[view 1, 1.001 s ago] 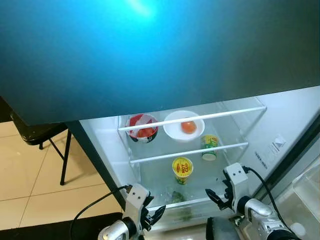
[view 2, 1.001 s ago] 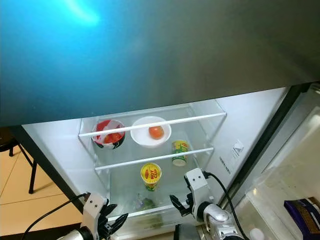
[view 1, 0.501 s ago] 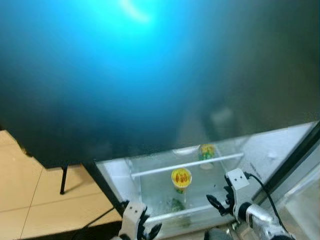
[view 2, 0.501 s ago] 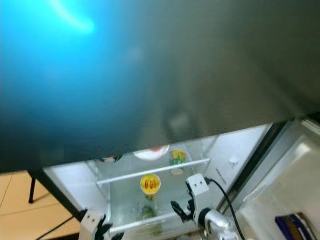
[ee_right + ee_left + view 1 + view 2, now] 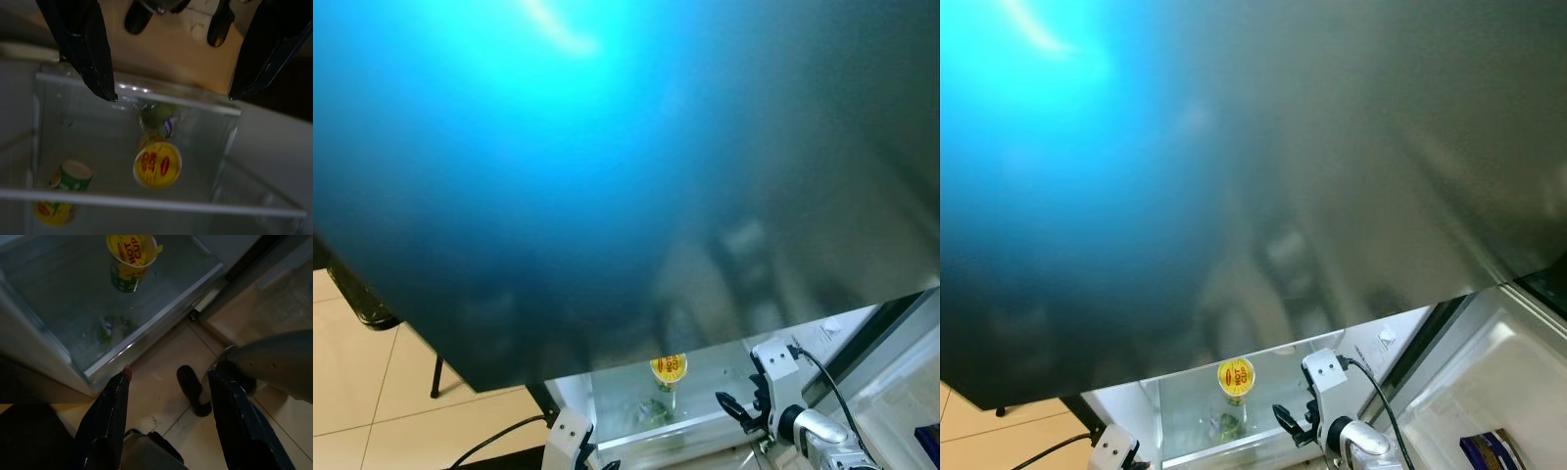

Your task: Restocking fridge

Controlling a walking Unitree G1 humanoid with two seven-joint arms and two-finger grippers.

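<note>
Hovering open-fingered at the fridge's front edge: left claw (image 5: 168, 382) and right claw (image 5: 171, 95), both holding nothing. Standing upright on the glass shelf (image 5: 88, 142): yellow cup (image 5: 157, 165).

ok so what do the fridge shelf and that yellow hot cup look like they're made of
The fridge shelf looks like clear glass or hard plastic with a pale edge strip: items below show through it and its rim catches the light. The yellow hot cup looks like printed paper or foam with a foil-type lid, though that is uncertain.
</note>
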